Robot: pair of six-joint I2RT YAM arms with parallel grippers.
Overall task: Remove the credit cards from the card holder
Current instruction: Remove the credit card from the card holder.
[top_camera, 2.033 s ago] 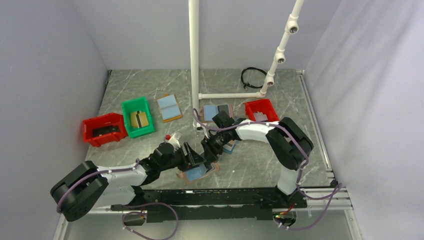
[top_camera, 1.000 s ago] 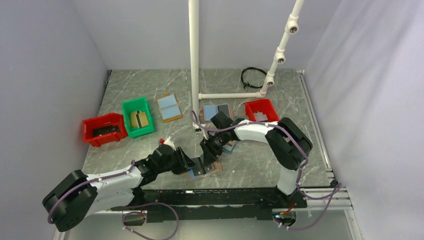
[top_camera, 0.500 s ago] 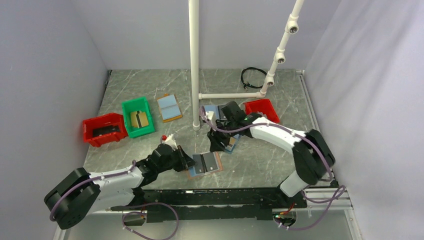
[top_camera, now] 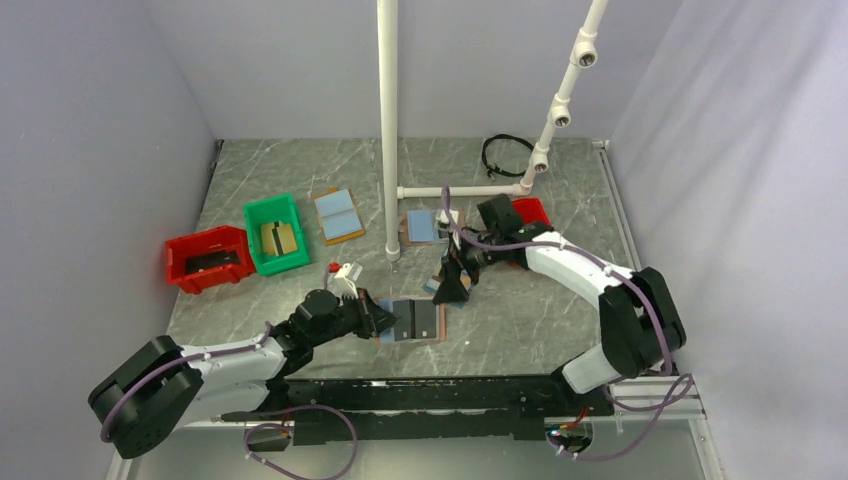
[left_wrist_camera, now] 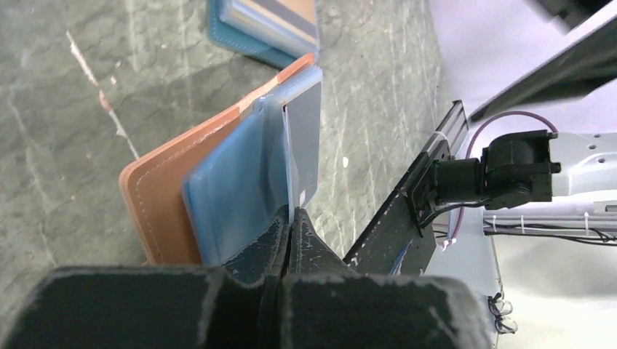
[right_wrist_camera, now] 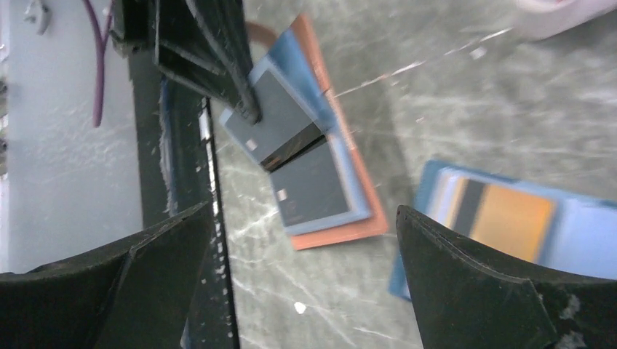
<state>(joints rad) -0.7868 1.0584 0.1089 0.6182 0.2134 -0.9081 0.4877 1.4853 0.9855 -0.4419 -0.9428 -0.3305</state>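
Note:
The card holder point(top_camera: 437, 335), tan-rimmed and blue inside, lies open on the table near the front. Each half shows a dark grey credit card point(right_wrist_camera: 313, 185). My left gripper point(top_camera: 386, 319) reaches in from the left. It is shut on the thin near edge of the left half's blue pocket and the credit card point(left_wrist_camera: 304, 138) in it, and that half is tilted up. My right gripper point(top_camera: 453, 282) hangs a little behind and to the right of the holder. Its fingers point(right_wrist_camera: 466, 291) are spread wide and hold nothing.
A navy-rimmed holder with a yellow-striped card point(right_wrist_camera: 509, 218) lies under my right gripper. Further back are a green bin point(top_camera: 277, 235), a red bin point(top_camera: 208, 258), a blue-and-tan holder point(top_camera: 338, 213), another holder point(top_camera: 430, 224), a second red bin point(top_camera: 530, 211) and a white pipe post point(top_camera: 388, 130).
My right gripper has opened wide and pulled back up and to the right, off the card holder. The left gripper closed on the pocket edge and stays shut. The holder's left half is still tilted up.

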